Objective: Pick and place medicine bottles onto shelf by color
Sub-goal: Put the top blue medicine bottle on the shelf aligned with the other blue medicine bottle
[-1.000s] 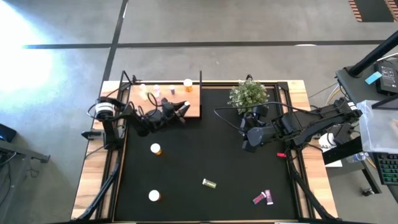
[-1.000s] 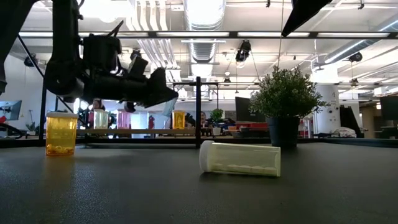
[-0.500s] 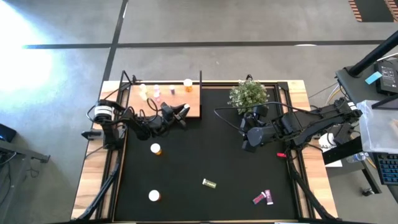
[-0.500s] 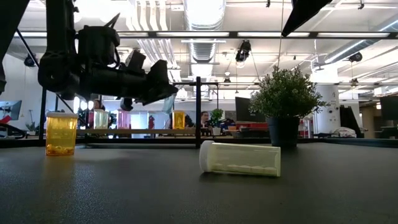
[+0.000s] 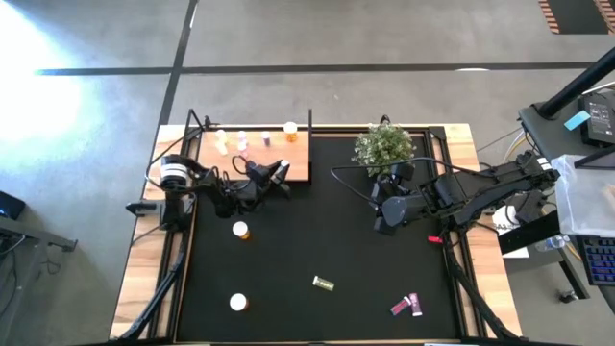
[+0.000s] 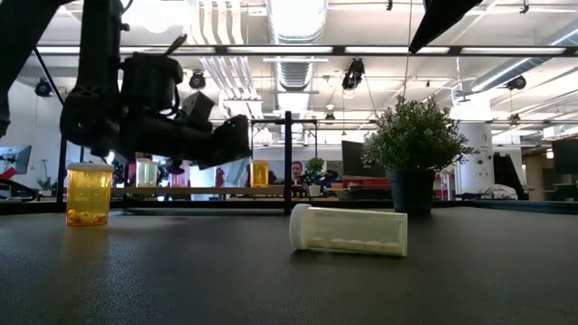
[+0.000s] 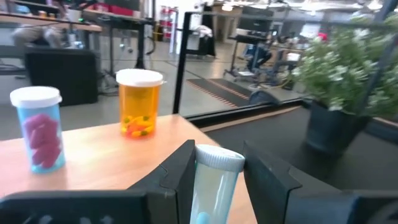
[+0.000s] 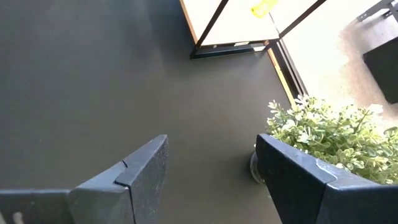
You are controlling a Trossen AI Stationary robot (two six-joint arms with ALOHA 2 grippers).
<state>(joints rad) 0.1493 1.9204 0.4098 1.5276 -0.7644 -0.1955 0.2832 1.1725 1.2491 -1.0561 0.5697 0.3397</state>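
I've got the left gripper (image 7: 217, 186) over the front edge of the flat light-wood shelf with thin black upright posts (image 5: 300, 165), its two dark fingers (image 7: 177, 174) clamped tight on a pale translucent blue-teal bottle with a white cap (image 7: 214, 180), which stands upright between them, cap up. From overhead the left gripper (image 5: 276, 173) sits at the shelf's near right corner, the arm reaching in from the shelf's left side. On the shelf I see an orange white-capped medicine bottle (image 7: 139, 102) standing upright towards the back, and beside it a clear bottle with pink contents and a white cap (image 7: 40, 128), also upright; overhead, more small bottles line the shelf's back edge, with the orange one (image 5: 290, 128) nearest the tall post. Off the shelf, on the large black mat (image 5: 317, 231), an orange bottle (image 5: 240, 231) stands just in front of the shelf, another white-capped one (image 5: 237, 302) farther out, a yellowish bottle lying on its side (image 6: 349, 230) to the right of those, and a pair of pink bottles (image 5: 405, 306) lying far from the shelf towards the mat's opposite corner. The right gripper (image 8: 211, 168) waits well away from the shelf, next to the small green bushy plant in a dark pot (image 5: 382, 146), fingers spread apart and empty above bare mat.
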